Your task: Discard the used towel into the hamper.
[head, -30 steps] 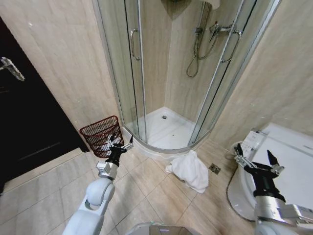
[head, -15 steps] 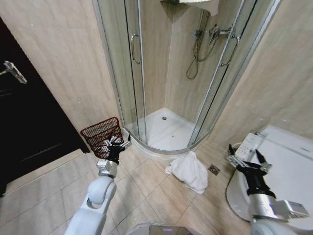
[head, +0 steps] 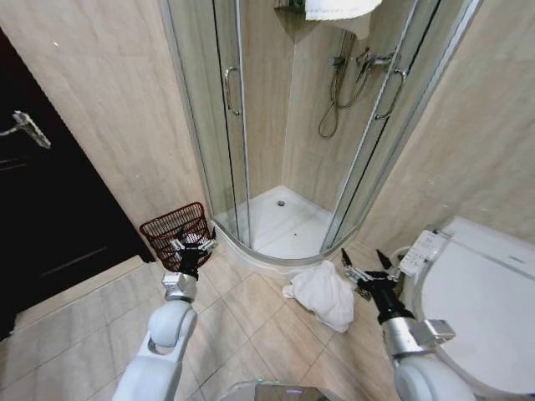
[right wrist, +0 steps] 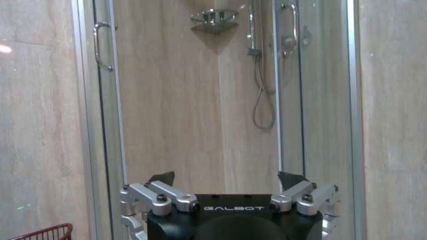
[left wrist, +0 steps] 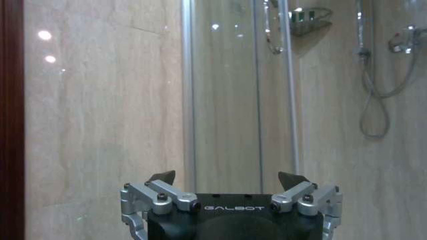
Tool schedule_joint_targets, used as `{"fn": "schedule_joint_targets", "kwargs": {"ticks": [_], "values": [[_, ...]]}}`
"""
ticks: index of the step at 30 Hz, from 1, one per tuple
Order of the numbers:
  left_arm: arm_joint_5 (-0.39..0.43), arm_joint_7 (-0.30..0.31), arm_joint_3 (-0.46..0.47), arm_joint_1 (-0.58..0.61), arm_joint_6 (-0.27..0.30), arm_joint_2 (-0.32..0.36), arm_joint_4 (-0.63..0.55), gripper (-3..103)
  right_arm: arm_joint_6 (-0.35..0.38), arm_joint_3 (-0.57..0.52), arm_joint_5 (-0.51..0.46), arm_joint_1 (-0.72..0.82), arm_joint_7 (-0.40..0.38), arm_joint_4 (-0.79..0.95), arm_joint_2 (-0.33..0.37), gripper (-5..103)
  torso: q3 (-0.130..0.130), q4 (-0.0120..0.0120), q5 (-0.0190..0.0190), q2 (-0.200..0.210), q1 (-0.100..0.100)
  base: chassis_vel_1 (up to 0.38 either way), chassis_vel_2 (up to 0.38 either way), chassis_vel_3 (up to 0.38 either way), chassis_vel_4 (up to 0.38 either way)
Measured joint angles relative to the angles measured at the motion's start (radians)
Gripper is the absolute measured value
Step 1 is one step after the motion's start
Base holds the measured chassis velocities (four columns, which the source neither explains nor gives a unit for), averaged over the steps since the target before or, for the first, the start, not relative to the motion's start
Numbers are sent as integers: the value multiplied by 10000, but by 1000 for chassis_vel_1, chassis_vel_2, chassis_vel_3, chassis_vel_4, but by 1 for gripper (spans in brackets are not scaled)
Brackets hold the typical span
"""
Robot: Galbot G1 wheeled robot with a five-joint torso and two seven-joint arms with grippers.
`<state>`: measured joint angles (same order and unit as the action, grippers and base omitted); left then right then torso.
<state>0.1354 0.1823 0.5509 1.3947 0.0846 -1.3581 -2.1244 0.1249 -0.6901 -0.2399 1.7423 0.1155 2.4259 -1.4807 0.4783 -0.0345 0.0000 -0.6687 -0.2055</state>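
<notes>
The used towel (head: 323,293) is a crumpled white heap on the tiled floor in front of the shower step. The hamper (head: 177,233), a small dark red-brown wire basket, stands against the wall left of the shower; its rim (right wrist: 45,233) also shows in the right wrist view. My left gripper (head: 193,243) hovers open just in front of the hamper, empty, and faces the wall and shower door (left wrist: 227,177). My right gripper (head: 365,265) is open and empty, close beside the towel on its right, pointing toward the shower (right wrist: 227,178).
A curved glass shower enclosure (head: 292,125) with a raised white tray fills the corner. A white toilet (head: 481,292) stands at the right, close to my right arm. A dark door (head: 50,192) is at the left. Another white towel (head: 338,7) hangs over the shower top.
My right gripper has swung left from above the toilet to beside the towel. The camera has tilted slightly. The left gripper stays by the hamper.
</notes>
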Motion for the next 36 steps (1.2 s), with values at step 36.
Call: {"fn": "schedule_joint_targets", "kwargs": {"ticks": [36], "values": [[314,73,189,200,431,282,-429,100,74,-392,120,-211,-533,509,-75,100,924,0,0,-1598,-671,0,0,0,0]]}}
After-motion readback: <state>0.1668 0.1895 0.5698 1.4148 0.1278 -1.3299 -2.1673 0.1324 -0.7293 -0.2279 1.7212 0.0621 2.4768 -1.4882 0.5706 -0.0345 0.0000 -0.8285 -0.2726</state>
